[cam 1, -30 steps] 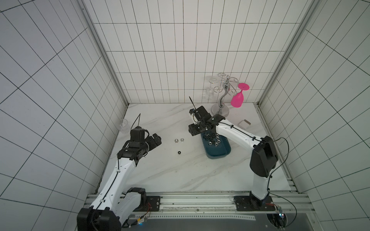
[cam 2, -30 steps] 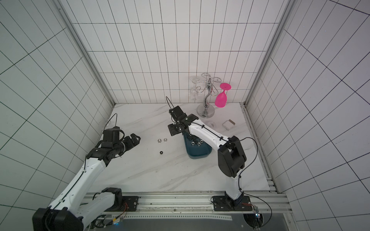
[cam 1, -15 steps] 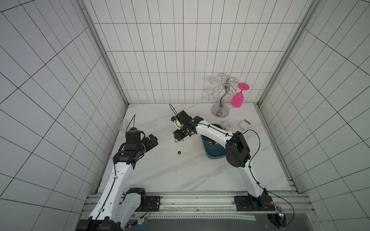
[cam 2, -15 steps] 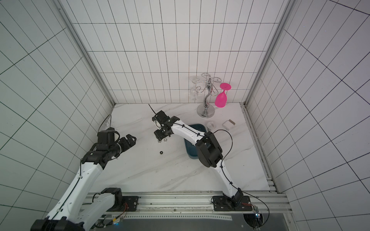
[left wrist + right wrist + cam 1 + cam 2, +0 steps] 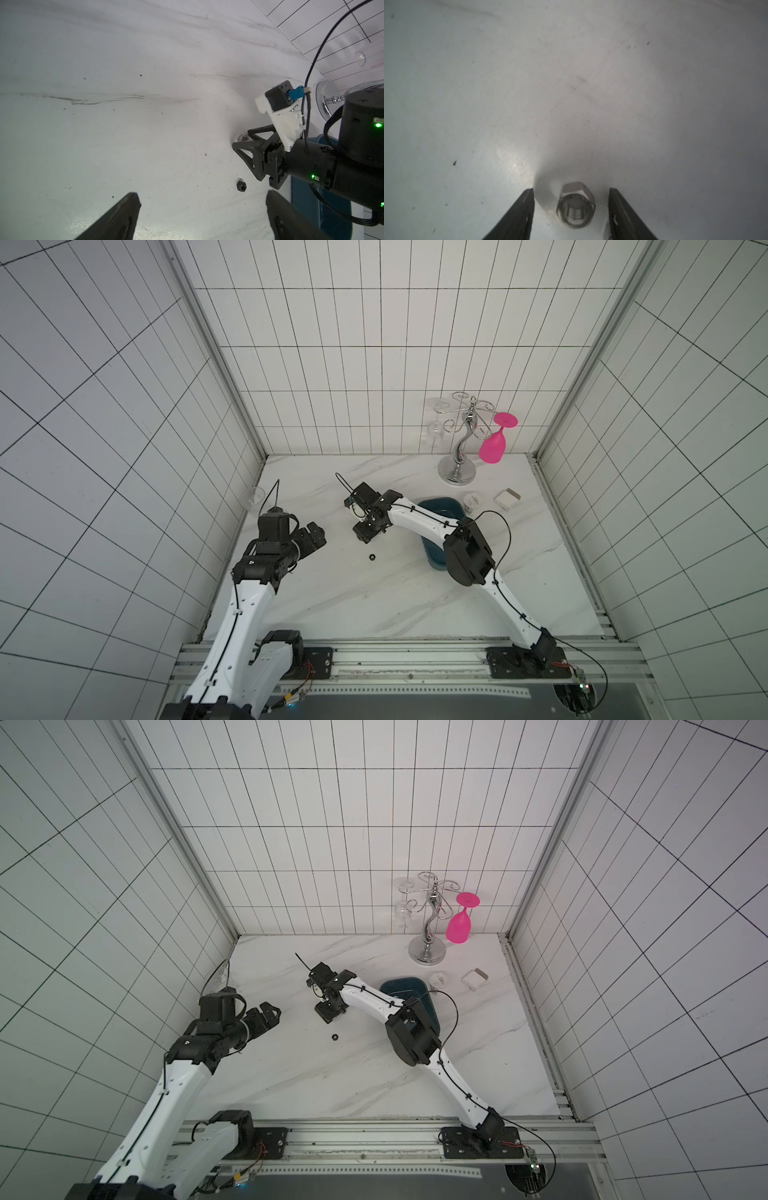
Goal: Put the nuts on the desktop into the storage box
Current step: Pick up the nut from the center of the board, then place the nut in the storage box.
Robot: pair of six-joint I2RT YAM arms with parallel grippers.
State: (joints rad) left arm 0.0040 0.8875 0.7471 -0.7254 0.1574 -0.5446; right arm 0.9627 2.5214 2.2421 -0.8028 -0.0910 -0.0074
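Note:
A shiny silver nut [image 5: 576, 205] lies flat on the desktop [image 5: 374, 605], threaded hole toward the right wrist camera. My right gripper [image 5: 571, 209] is open and straddles it, with a gap on each side; in both top views the right gripper [image 5: 368, 531] [image 5: 330, 1011] stands low, left of the storage box [image 5: 436, 502] [image 5: 401, 982]. A black nut [image 5: 372, 557] [image 5: 335, 1037] [image 5: 241, 186] lies just in front of it. My left gripper [image 5: 313, 535] [image 5: 202, 207] hangs open and empty near the left wall. The box's inside is mostly hidden by the right arm.
At the back right stand a chrome glass rack [image 5: 457, 472] with a hanging pink glass [image 5: 492, 448], a small white jar [image 5: 472, 501] and a small white box [image 5: 508, 499]. A clear glass [image 5: 254, 497] lies by the left wall.
My right arm has swung left from above the storage box and come down round the silver nut. My left arm has drawn back slightly toward the left wall.

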